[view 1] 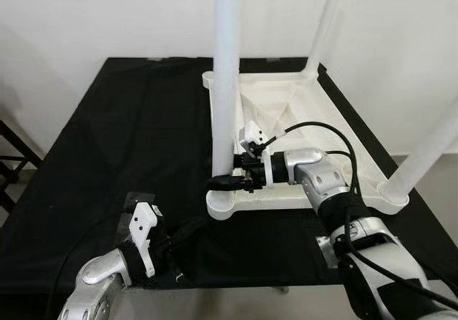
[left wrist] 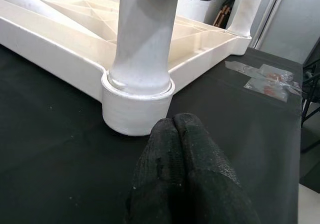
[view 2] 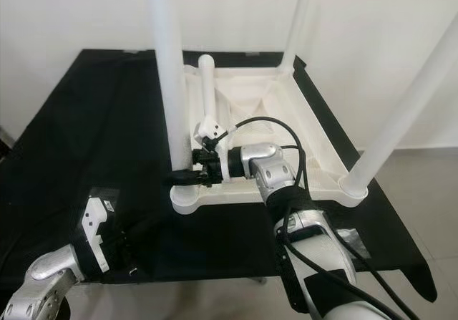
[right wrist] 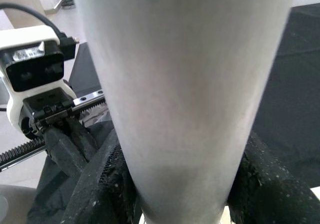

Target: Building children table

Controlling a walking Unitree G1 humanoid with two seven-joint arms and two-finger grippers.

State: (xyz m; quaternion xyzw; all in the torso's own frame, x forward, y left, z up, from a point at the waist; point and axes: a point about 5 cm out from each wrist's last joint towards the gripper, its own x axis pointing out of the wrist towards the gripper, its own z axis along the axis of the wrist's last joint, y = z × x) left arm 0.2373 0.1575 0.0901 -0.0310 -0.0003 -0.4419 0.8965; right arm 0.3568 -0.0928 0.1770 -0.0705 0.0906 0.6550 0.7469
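A white plastic children's table top [view 1: 325,119] lies upside down on a black-covered table [view 1: 129,134]. Three white legs stand in its corner sockets: near left [view 1: 225,84], far right [view 1: 323,26] and near right [view 1: 426,152]. Another leg [view 2: 207,94] lies loose along the top's left side. My right gripper [view 1: 225,180] is shut on the near-left leg just above its socket [left wrist: 137,103]; its fingers [right wrist: 260,184] press both sides of the leg [right wrist: 185,98]. My left gripper [left wrist: 175,126] hovers shut over the cloth, a short way in front of that socket, holding nothing.
Clear plastic bags lie on the cloth near the front right. A dark frame [view 1: 11,166] stands off the table's left side. White walls rise close behind, and the table's front edge [view 1: 236,288] runs just ahead of my arms.
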